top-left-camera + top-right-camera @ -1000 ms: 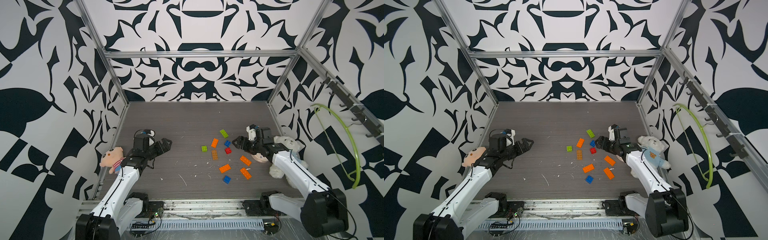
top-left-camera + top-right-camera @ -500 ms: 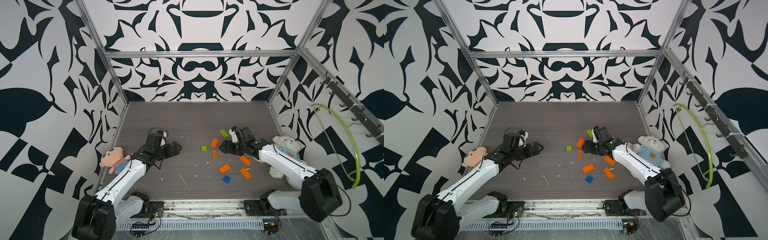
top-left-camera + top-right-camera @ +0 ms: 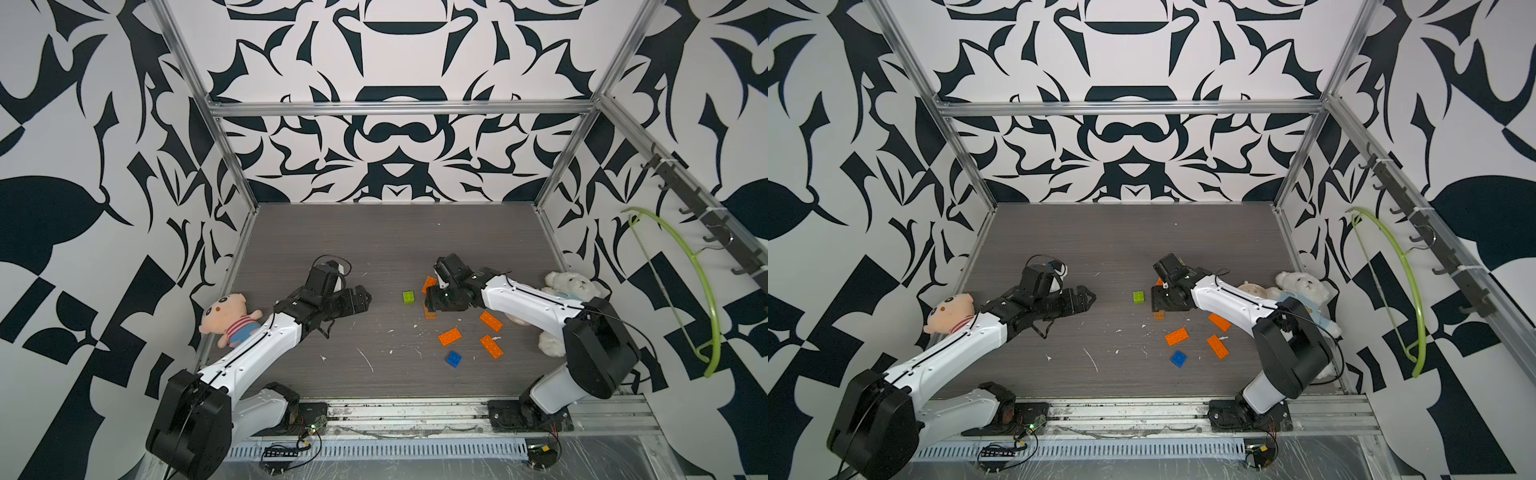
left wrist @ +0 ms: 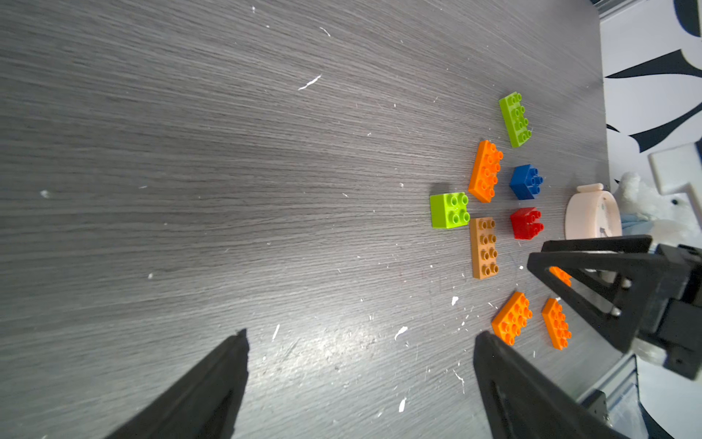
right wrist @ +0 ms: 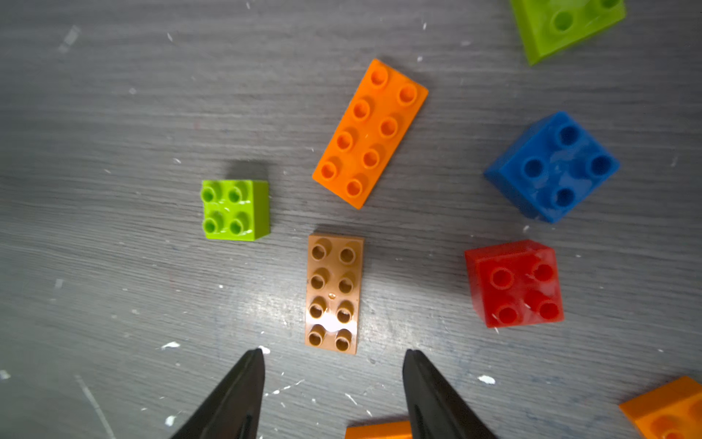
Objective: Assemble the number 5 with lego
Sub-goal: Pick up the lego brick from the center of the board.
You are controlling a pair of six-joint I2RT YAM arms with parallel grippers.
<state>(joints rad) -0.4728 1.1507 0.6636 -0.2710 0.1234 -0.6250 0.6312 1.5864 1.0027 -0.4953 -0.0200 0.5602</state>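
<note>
Lego bricks lie scattered right of the table's middle. My right gripper [image 5: 334, 355] hovers open just short of a tan-orange oblong brick [image 5: 332, 292], nothing between its fingers. Around that brick lie a lime square brick [image 5: 235, 209], a bright orange oblong [image 5: 369, 133], a blue brick [image 5: 552, 167] and a red brick [image 5: 514, 283]. In a top view the right gripper [image 3: 432, 301] covers part of this cluster; three orange oblongs [image 3: 450, 336] and another blue brick [image 3: 454, 358] lie nearer the front. My left gripper [image 3: 363, 300] stands wide open and empty, left of the lime brick [image 3: 407, 296].
A pink plush doll [image 3: 228, 318] lies by the left wall under my left arm. A white teddy bear [image 3: 571, 286] sits at the right wall, with a pale round object [image 4: 592, 216] beside it. A green hanger [image 3: 702, 291] hangs on the right wall.
My right gripper has moved left over the brick cluster and its jaws have narrowed. My left arm has reached further toward the table's middle, still wide open.
</note>
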